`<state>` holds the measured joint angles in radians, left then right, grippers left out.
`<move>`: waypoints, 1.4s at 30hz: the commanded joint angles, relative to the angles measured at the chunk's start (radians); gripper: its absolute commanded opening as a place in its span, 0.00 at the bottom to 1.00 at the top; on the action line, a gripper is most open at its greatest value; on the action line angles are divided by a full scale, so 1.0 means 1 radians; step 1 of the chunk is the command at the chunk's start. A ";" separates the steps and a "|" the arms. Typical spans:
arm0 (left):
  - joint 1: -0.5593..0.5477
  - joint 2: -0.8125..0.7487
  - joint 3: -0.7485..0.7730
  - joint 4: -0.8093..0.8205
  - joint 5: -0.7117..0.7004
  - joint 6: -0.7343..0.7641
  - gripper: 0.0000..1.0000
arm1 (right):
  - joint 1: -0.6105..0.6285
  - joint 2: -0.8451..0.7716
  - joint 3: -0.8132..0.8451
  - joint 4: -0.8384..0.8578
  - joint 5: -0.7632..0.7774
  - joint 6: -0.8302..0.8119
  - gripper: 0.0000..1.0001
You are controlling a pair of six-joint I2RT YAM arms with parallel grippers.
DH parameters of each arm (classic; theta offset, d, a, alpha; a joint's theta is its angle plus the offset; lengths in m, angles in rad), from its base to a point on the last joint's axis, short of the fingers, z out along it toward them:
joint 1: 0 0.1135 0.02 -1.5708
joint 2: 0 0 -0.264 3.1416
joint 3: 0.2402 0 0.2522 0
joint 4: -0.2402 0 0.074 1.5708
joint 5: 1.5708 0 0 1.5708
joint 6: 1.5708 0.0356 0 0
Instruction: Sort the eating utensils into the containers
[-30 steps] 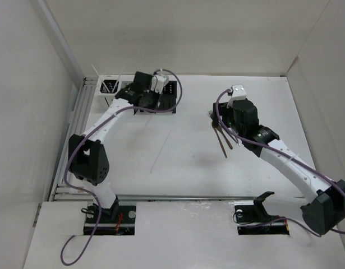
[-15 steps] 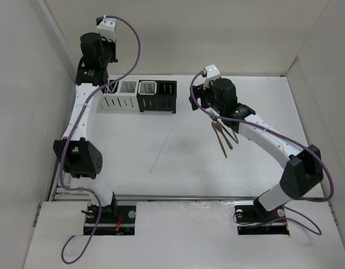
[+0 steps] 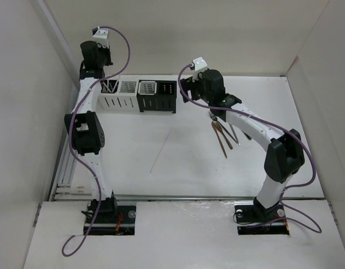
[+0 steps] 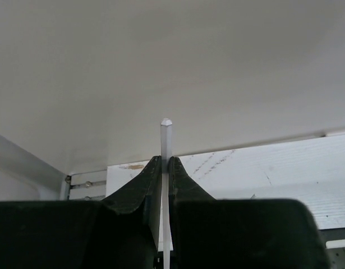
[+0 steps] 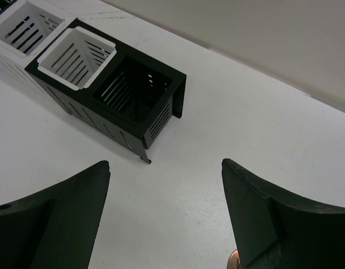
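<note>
White chopstick (image 4: 166, 143) sat clamped in the left pincer (image 4: 165, 167), held high near the leftmost white caddy (image 3: 111, 96) — it wanted lowering straight, centred over the opening. Right pincer (image 5: 162, 171) gaped empty by the black caddy (image 5: 136, 95); other utensils (image 3: 222, 137) lay on the tabletop (image 3: 127, 145).

even, diffuse overhead light; soft faint shadows; no glare; wrist views sharp, near foreground slightly blurred.

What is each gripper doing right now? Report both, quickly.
Left gripper: shut on a white chopstick.
Right gripper: open, holding nothing.
</note>
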<state>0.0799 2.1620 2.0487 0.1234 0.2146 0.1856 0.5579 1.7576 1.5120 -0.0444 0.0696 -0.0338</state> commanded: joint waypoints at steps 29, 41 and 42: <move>-0.261 -0.556 -0.660 -0.415 0.043 0.070 0.57 | 0.008 -0.368 -0.312 0.044 0.114 0.070 0.98; -0.557 -0.464 -0.898 -0.488 0.003 0.072 0.67 | 0.017 -0.535 -0.480 -0.071 0.191 0.141 0.99; -0.571 -0.452 -0.898 -0.488 0.003 0.060 0.66 | 0.017 -0.546 -0.480 -0.080 0.205 0.141 0.99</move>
<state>-0.4736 1.7050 1.1374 -0.3664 0.2302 0.2565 0.5652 1.2564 1.0397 -0.1040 0.2245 0.0772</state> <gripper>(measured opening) 0.663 0.989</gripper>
